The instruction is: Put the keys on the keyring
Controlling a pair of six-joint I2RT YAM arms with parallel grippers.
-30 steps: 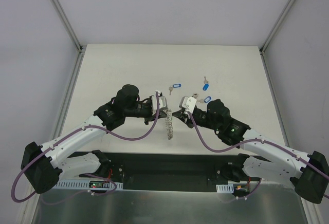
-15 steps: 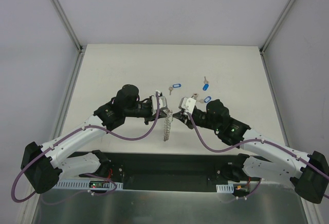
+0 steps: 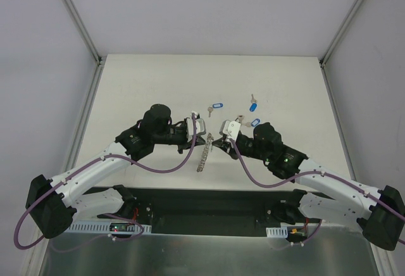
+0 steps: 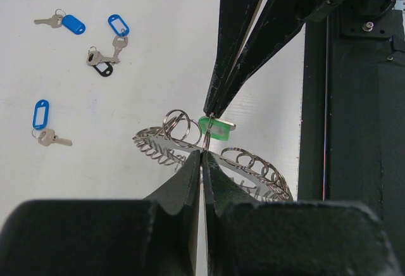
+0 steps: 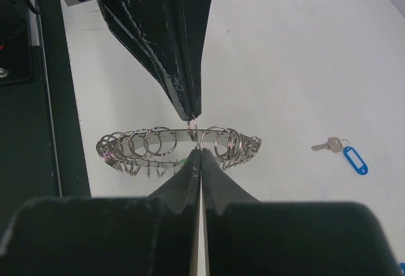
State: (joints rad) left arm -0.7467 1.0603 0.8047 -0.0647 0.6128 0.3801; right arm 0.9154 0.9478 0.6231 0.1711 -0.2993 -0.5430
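The keyring (image 3: 202,156) hangs edge-on between my two grippers, above the table. My left gripper (image 3: 203,135) is shut on its rim; in the left wrist view the closed jaws (image 4: 202,154) pinch the ring (image 4: 253,165) among its small loops. My right gripper (image 3: 218,142) is shut on the green-tagged key (image 4: 216,128) and holds it against the ring (image 5: 164,142). In the right wrist view its jaws (image 5: 200,151) meet the left fingertips (image 5: 192,108) at the rim. Three blue-tagged keys (image 3: 217,106) (image 3: 253,106) (image 3: 255,123) lie on the table behind.
The loose keys also show in the left wrist view (image 4: 42,112) (image 4: 73,24) (image 4: 118,26), along with a key bearing a dark tag (image 4: 101,68). The black base plate (image 3: 202,203) runs along the near edge. White walls enclose the table.
The hanging lower end of the keyring has swung left. My right gripper has edged lower. Both stay shut.
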